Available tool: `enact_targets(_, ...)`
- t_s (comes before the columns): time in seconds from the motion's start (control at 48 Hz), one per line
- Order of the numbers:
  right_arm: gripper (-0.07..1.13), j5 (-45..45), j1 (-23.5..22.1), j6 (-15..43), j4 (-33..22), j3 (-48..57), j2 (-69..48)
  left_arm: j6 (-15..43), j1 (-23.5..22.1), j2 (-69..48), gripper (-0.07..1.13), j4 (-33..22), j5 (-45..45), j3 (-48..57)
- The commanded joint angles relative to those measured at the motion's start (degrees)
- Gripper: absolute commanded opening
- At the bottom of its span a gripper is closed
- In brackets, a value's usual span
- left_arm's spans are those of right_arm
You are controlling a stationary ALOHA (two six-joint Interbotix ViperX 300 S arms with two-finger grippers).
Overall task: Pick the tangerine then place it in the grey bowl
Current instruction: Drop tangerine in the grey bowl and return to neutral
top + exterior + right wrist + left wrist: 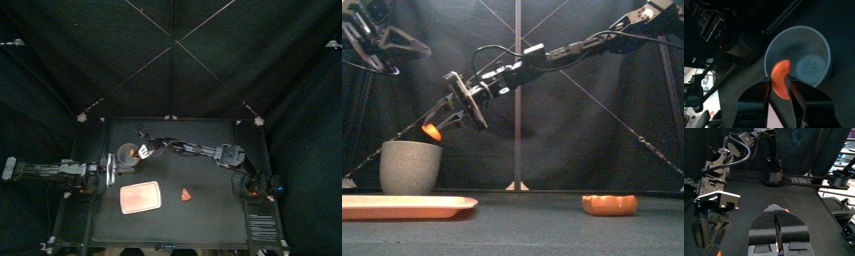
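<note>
The right gripper (438, 124) pinches the tangerine (782, 79), an orange wedge, between nearly closed jaws that hide part of it. It hangs just above the mouth of the tall grey speckled cup (412, 167), near the rim; contact cannot be told. The left gripper (776, 212), at the table's left, has its jaws pressed together, empty. A pink tray (402, 207), cut off at the front view's edge, and a small orange toy (609, 204) of unclear kind lie nearer the front

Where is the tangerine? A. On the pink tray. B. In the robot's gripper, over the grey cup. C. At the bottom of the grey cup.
B: the right gripper pinches the tangerine just above the grey cup, whose inside shows bare.
</note>
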Motion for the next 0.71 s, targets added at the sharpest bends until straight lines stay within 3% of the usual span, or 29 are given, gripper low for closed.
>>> enact_targets(0.021,0.65,1.49,0.18,0.44,-3.08,-6.33,0.53,0.0,0.09,0.09,0.05,0.18,-0.79,-0.7)
enact_targets(0.146,0.83,2.9,0.18,0.88,-6.24,-11.07,3.25,0.09,0.09,0.18,0.05,0.18,-1.23,-0.79)
enact_targets(0.292,1.0,5.89,0.18,0.97,-6.06,-13.62,5.1,0.0,0.09,0.09,0.05,0.09,-1.32,-0.88)
enact_targets(0.479,1.01,7.03,0.18,0.7,-7.12,-12.57,4.04,0.0,0.18,0.09,0.05,0.09,-1.32,-0.79)
enact_targets(0.708,1.01,7.56,1.32,0.62,-13.97,-5.1,-1.58,0.0,0.09,0.09,0.05,0.09,-1.32,-0.7)
